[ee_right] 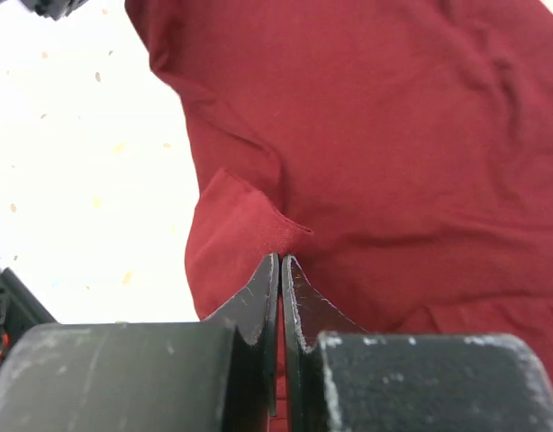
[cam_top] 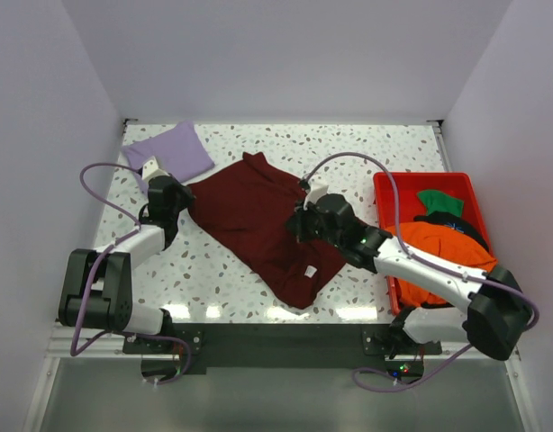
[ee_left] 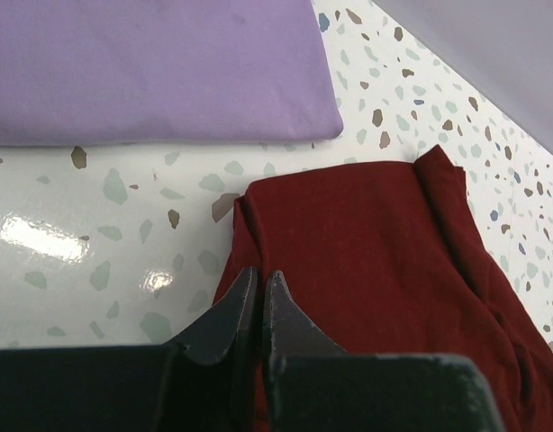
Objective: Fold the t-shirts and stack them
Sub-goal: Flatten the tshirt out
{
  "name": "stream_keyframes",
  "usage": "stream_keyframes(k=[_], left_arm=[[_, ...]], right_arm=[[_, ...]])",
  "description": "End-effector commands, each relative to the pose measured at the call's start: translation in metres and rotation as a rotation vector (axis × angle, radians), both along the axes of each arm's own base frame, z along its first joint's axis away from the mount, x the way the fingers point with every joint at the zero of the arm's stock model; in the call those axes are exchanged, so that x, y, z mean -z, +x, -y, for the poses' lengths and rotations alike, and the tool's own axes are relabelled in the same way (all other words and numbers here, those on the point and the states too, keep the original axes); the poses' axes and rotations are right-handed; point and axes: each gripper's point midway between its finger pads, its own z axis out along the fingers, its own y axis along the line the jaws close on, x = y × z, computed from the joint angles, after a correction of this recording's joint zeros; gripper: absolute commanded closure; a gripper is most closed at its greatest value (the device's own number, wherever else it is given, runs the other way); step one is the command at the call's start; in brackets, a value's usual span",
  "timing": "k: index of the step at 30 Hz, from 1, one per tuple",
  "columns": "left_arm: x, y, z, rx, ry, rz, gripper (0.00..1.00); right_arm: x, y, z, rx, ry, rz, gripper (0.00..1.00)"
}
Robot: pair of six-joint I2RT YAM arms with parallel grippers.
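The dark maroon t-shirt [cam_top: 258,225] lies spread at an angle across the table's middle, its small white tag [cam_top: 308,270] near the front edge. My left gripper [cam_top: 188,205] is shut on its left corner, and in the left wrist view the fingertips [ee_left: 261,274] pinch the maroon cloth [ee_left: 367,243]. My right gripper [cam_top: 299,225] is shut on a fold at the shirt's right side, and the right wrist view shows the tips [ee_right: 281,258] squeezing a raised pleat of maroon cloth [ee_right: 394,135]. A folded lavender t-shirt [cam_top: 173,151] [ee_left: 159,67] rests at the back left.
A red plastic bin [cam_top: 385,193] stands at the right, holding an orange t-shirt [cam_top: 439,247], a green one [cam_top: 439,200] and a black one [cam_top: 461,225]. White walls close in the left, back and right sides. The right arm reaches over the bin.
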Motion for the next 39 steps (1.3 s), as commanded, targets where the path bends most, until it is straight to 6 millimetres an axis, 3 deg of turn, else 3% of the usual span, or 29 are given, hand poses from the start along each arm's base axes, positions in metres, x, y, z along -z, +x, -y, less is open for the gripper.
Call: stream_keyframes(k=[1,5,12,16,20,21,23,28,29,30,32,33,34,35,36,38,39], left_arm=[[-0.012,0.005,-0.007,-0.012,0.027,0.046,1.00],[-0.014,0.002,-0.008,-0.016,0.028,0.052,1.00],[-0.015,0.002,-0.007,-0.015,0.027,0.055,1.00],[-0.019,0.002,-0.006,-0.006,0.024,0.066,1.00],[-0.040,0.001,-0.008,-0.001,0.057,0.118,1.00],[-0.045,0.001,-0.009,-0.002,0.063,0.131,1.00],[-0.062,0.002,-0.010,-0.002,0.073,0.166,1.00],[-0.095,0.011,-0.019,-0.049,0.101,0.198,1.00],[-0.098,0.013,-0.022,-0.056,0.114,0.196,1.00],[-0.106,0.016,-0.023,-0.061,0.120,0.210,1.00],[-0.120,0.029,-0.023,-0.054,0.134,0.203,1.00],[-0.145,0.037,-0.023,-0.054,0.134,0.230,1.00],[-0.144,0.038,-0.021,-0.036,0.142,0.200,1.00],[-0.156,0.039,-0.020,-0.029,0.141,0.218,1.00],[-0.175,0.039,-0.019,-0.027,0.142,0.254,1.00],[-0.206,0.030,-0.022,-0.038,0.149,0.310,1.00],[-0.224,0.026,-0.024,-0.051,0.153,0.345,1.00]], right_arm=[[0.021,-0.004,0.032,0.074,-0.110,-0.010,1.00],[0.015,-0.013,0.043,0.093,-0.093,-0.008,1.00],[0.039,-0.017,0.068,0.167,-0.156,-0.029,1.00],[0.032,0.000,0.076,0.231,-0.162,0.008,1.00],[0.001,0.037,0.091,0.305,-0.153,0.083,1.00],[-0.019,0.046,0.090,0.315,-0.132,0.115,1.00],[-0.038,0.061,0.098,0.331,-0.139,0.160,1.00],[-0.121,0.088,0.109,0.352,-0.049,0.306,1.00],[-0.133,0.095,0.117,0.366,-0.057,0.338,1.00],[-0.158,0.100,0.121,0.379,-0.037,0.381,1.00],[-0.183,0.111,0.134,0.394,-0.032,0.423,1.00],[-0.206,0.115,0.136,0.396,-0.013,0.457,1.00],[-0.219,0.118,0.141,0.390,-0.012,0.481,1.00],[-0.232,0.118,0.143,0.391,-0.009,0.506,1.00],[-0.258,0.118,0.145,0.395,0.005,0.547,1.00],[-0.280,0.114,0.150,0.391,-0.006,0.589,1.00],[-0.308,0.107,0.154,0.398,0.013,0.639,1.00]])
